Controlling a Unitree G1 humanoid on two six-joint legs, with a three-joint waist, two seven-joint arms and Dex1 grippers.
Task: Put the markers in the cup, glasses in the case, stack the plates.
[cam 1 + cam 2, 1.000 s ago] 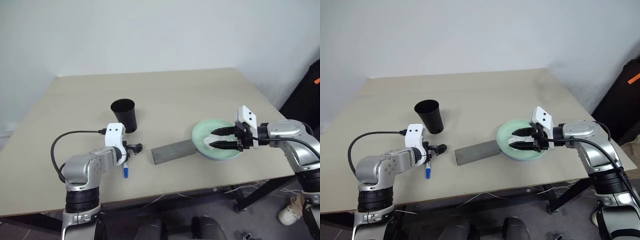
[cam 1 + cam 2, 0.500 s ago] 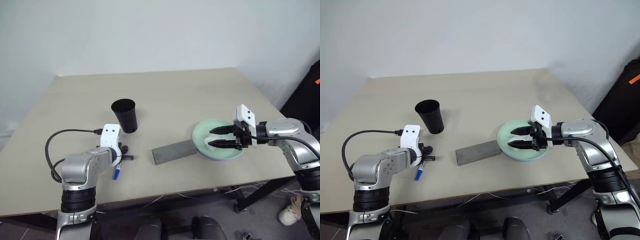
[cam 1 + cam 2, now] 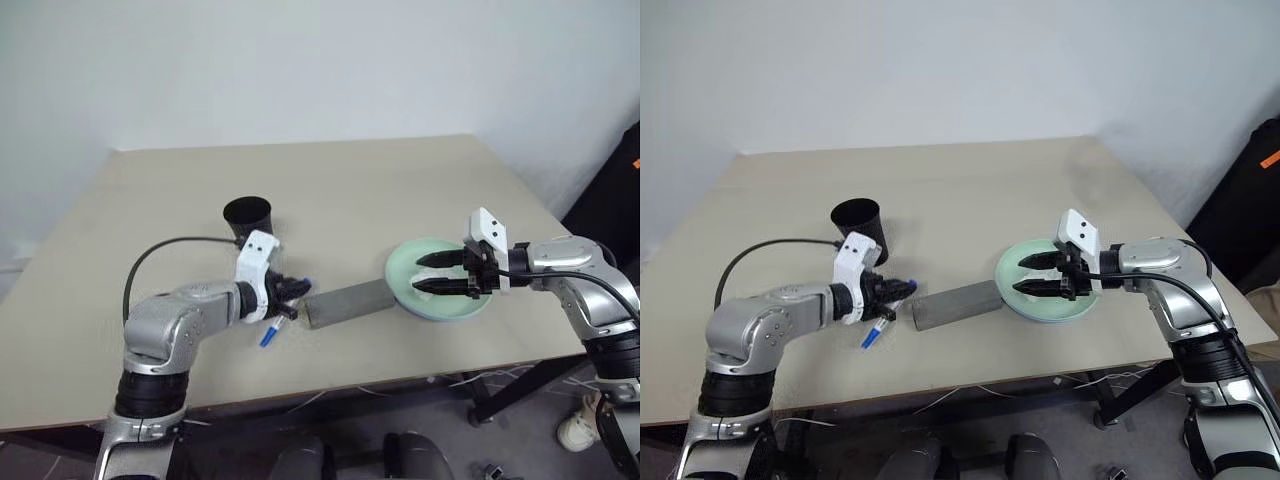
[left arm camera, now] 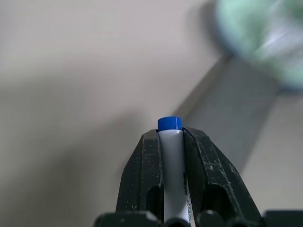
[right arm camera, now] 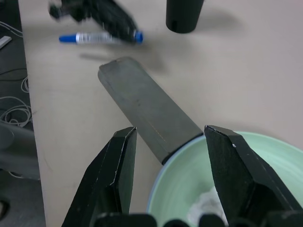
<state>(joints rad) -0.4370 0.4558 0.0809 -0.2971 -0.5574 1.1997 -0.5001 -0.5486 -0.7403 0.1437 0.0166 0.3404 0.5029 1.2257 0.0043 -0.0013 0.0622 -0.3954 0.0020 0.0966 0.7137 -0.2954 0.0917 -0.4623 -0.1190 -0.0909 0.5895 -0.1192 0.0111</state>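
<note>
The left gripper (image 4: 171, 142) pinches the marker (image 3: 269, 333) near its blue cap, left of centre in the left eye view, just below the cup (image 3: 248, 227) and beside the case (image 3: 347, 302). The marker is probably light, stiff and smooth, so it may slip or swing; a hold nearer its middle would likely be steadier for lowering it into the cup. The right gripper (image 3: 428, 271) hangs with its fingers spread and empty over the green plate (image 3: 404, 261), at centre right.
</note>
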